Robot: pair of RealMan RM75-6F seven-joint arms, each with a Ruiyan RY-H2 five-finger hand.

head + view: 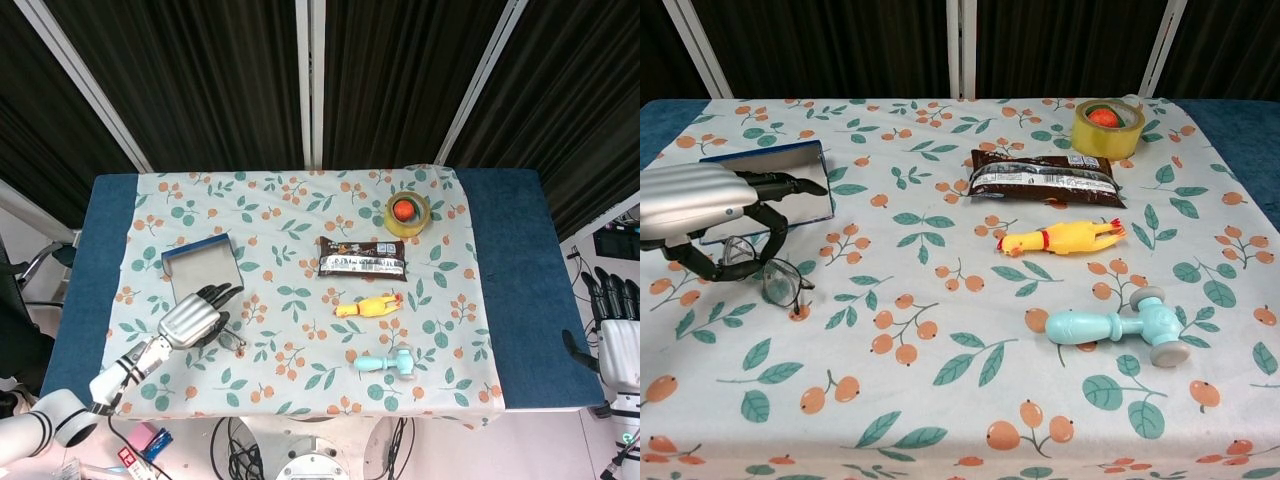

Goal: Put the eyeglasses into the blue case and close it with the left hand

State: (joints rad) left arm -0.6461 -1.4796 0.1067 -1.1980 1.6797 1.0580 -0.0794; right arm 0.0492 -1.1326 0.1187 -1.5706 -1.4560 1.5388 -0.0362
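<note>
The eyeglasses (765, 270) lie right by the blue case (775, 178); the left hand (700, 205) overhangs both.

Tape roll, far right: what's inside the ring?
An orange-red round object sits inside the yellow tape roll, with a bit of green showing in the chest view. Its lower part is hidden by the roll's wall.
</note>
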